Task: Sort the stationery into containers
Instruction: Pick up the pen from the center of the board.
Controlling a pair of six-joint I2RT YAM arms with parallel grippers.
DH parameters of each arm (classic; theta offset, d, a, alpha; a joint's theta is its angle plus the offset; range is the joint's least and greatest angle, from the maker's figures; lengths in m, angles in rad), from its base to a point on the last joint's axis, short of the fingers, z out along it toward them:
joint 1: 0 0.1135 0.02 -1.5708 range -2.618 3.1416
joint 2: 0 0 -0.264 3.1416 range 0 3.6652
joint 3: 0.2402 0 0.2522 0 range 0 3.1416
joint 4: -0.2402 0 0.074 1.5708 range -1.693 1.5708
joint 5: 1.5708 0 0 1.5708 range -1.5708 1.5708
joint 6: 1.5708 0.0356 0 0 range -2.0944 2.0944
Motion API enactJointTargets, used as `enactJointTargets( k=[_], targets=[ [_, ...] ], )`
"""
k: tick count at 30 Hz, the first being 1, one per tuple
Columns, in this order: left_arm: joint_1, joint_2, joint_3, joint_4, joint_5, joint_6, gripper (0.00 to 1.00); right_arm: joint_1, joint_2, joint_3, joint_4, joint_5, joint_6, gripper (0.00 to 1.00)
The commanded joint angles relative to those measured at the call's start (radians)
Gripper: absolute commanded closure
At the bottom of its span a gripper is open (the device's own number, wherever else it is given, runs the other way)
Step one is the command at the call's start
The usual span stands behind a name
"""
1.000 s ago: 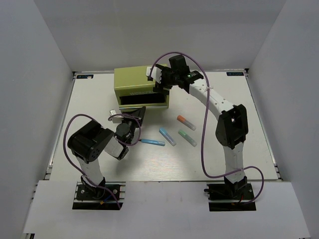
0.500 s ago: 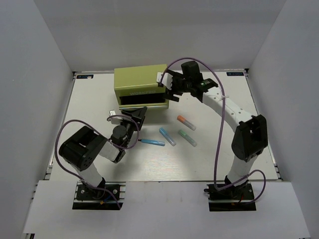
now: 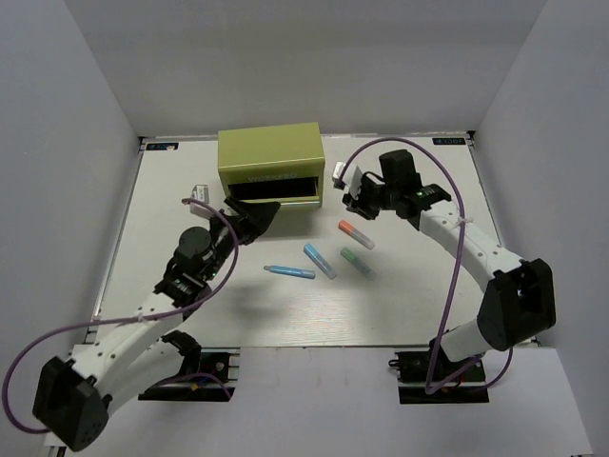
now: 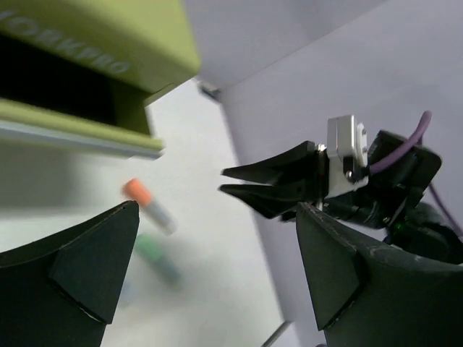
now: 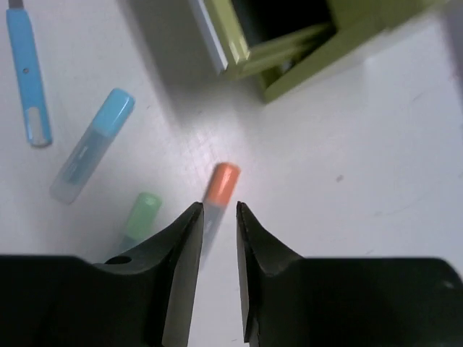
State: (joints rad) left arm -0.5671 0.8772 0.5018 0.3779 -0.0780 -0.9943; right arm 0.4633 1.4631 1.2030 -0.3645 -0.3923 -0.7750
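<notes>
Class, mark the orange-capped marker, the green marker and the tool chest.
orange-capped marker [image 5: 222,182], right wrist view, on its orange cap.
green marker [image 5: 145,210], right wrist view, on its green cap.
tool chest [image 3: 269,148], top external view, on its top.

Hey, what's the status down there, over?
Left gripper open, empty, by the box. Right gripper barely open, empty, pointed at the orange-capped pen. All four pens on the table. Nothing in the way.

Olive tool chest: pale letters on its front say "ORKPRO" in left wrist view. 1st letter is cut off at the edge. In top view they're too small to read.
</notes>
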Motion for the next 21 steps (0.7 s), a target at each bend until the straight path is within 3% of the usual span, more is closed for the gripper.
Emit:
enactJointTargets(
  k=[1,4,6,7,14,21],
  targets=[
    [0.007,-0.079,0.004,-0.513,-0.049,0.105,0.0,-0.038,0.009,-0.048,-0.042,-0.069,0.143,0.69],
    [0.016,-0.104,0.015,-0.611,-0.068,0.063,0.0,-0.048,0.066,-0.051,-0.042,-0.102,0.195,0.55],
    [0.016,-0.06,0.046,-0.669,-0.059,0.063,0.0,-0.066,0.101,-0.013,-0.08,-0.12,0.213,0.35],
    [0.016,-0.04,0.075,-0.695,-0.046,0.074,0.0,-0.075,0.167,-0.002,-0.091,-0.123,0.226,0.33],
    [0.016,0.048,0.138,-0.83,-0.037,0.082,0.0,-0.092,0.356,0.095,-0.1,-0.08,0.266,0.33],
    [0.016,-0.066,0.07,-0.821,-0.069,0.028,0.0,-0.091,0.442,0.113,-0.024,0.062,0.332,0.36]
  ],
)
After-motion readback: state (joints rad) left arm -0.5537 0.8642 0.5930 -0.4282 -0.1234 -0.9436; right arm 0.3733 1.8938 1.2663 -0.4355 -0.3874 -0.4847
